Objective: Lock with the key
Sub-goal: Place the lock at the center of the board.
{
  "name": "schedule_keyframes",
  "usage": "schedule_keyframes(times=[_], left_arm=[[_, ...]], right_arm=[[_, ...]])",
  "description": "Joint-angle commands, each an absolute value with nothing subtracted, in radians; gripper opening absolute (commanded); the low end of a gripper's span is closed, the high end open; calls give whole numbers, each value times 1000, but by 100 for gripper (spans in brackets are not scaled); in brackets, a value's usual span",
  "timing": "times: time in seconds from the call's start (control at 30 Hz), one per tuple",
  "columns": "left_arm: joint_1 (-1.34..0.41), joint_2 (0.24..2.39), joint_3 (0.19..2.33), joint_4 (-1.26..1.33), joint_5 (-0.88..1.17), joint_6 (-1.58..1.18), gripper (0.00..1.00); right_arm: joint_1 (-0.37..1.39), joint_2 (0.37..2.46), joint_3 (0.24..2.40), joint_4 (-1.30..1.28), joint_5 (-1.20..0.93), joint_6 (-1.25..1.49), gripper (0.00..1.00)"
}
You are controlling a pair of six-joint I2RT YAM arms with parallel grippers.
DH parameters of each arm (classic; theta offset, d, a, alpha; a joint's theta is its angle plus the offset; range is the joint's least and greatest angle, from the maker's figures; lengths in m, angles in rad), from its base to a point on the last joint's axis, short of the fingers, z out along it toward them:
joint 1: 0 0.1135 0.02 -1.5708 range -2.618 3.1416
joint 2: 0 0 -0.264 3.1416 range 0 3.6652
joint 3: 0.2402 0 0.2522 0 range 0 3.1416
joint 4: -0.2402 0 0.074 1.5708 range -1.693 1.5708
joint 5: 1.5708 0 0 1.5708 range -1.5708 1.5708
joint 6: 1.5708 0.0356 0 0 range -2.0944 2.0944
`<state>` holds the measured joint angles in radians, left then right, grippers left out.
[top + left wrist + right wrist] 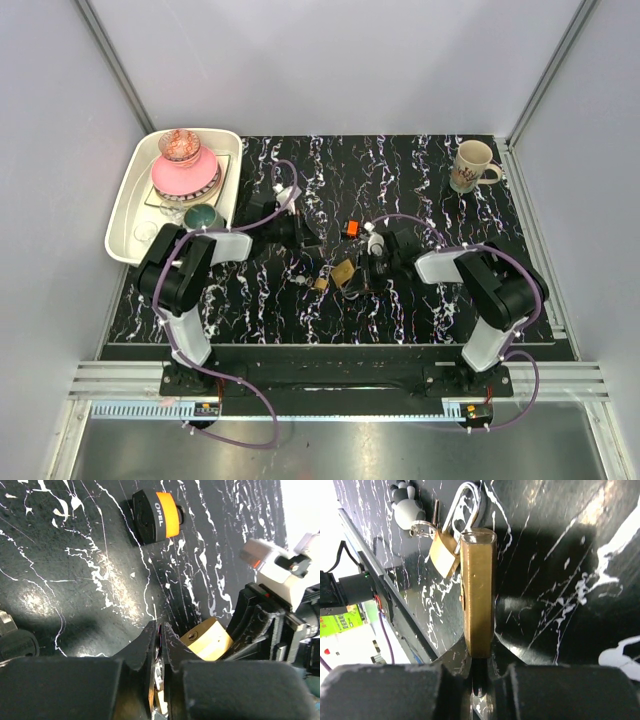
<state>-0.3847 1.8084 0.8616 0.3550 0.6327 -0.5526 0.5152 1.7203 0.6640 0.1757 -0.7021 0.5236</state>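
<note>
The key (350, 229), with its orange and black head marked OPEL, lies flat on the black marbled table; in the left wrist view it (162, 515) is well ahead of my fingers. My right gripper (479, 655) is shut, with a large brass padlock (478, 590) edge-on just ahead of its fingertips. The same padlock shows at table centre (345, 272) and beside my left fingers (207, 639). My left gripper (160, 627) is shut just left of that padlock, above the table (310, 243). It grips nothing.
A smaller brass padlock (442, 554) on a key ring with a grey figure charm (404, 502) lies just beyond the big one (320, 284). A white tray (125, 215) with a pink bowl stands at the back left. A mug (470, 165) stands at the back right.
</note>
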Motion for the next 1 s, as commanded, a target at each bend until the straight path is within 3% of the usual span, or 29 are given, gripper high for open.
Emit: schedule_keyframes(times=[0.0,0.03,0.1,0.2,0.23,0.33,0.47,0.7,0.73,0.97], left_arm=[[-405,1835,930,316,595,-450,10],[-408,1836,942,298,585,-431,14],[-417,1842,954,235,543,-394,20],[-417,1841,954,216,508,-380,40],[-417,1832,948,215,502,-377,45],[-417,1795,930,212,474,-368,77],[-417,1671,878,216,376,-351,97],[-419,1325,764,155,128,-269,99],[-419,1283,750,146,94,-258,99],[-417,911,606,163,-67,-210,99]], right_arm=[[518,1766,722,111,-678,473,15],[518,1769,729,89,-645,453,17],[520,1761,744,31,-606,433,34],[518,1723,745,-35,-537,403,52],[520,1712,746,-49,-508,400,55],[520,1658,759,-128,-416,400,61],[520,1573,772,-205,-272,399,74],[520,1421,768,-247,-106,391,89],[520,1401,772,-255,-75,391,100],[522,1247,779,-226,31,387,100]])
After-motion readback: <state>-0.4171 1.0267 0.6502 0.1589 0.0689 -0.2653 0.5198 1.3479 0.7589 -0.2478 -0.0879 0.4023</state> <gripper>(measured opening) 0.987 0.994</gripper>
